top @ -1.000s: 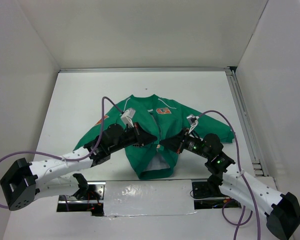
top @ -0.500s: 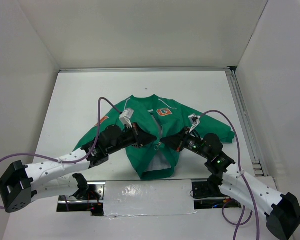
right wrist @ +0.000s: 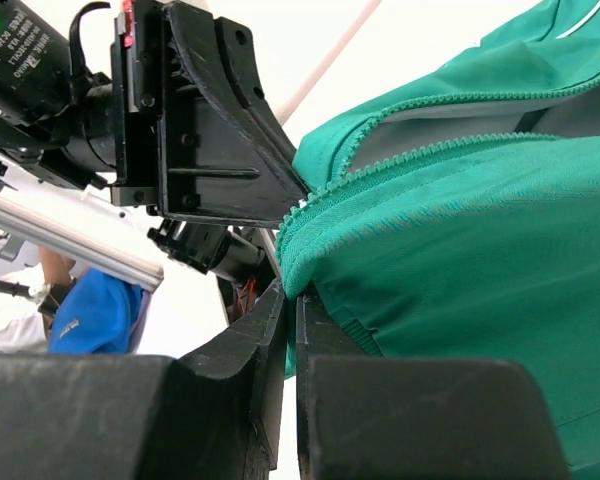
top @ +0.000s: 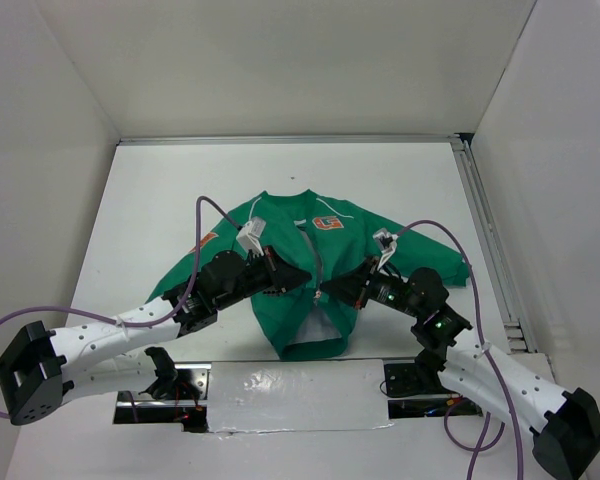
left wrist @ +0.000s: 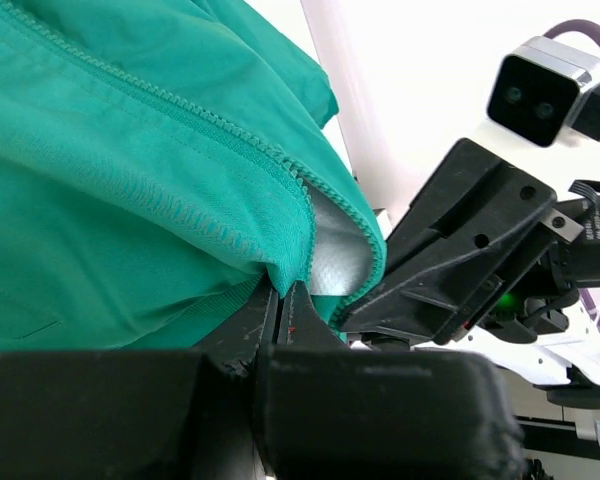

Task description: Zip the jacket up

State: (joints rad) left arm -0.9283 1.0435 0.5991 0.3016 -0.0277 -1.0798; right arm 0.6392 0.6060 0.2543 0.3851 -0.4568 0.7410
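1. Jacket (top: 285, 318): lies front-up in the middle of the desk (top: 380, 180), collar toward the far wall, sleeves spread to both sides, orange patch on the chest.
2. Zipper (top: 315, 262): runs down the front from the collar; gapes near the hem over white lining.
3. Left claw (top: 305, 285): reaches in from the left; pressed together on a fold of the jacket (left wrist: 130, 180) at one front edge, just beside the zipper (left wrist: 210, 130) teeth, as seen at the left claw (left wrist: 282, 295) in its wrist view.
4. Right claw (top: 332, 292): meets it from the right, almost touching it; pinches the opposite edge of the jacket (right wrist: 460, 260) at the zipper (right wrist: 430, 150) teeth, with fabric caught in the right claw (right wrist: 290, 290).
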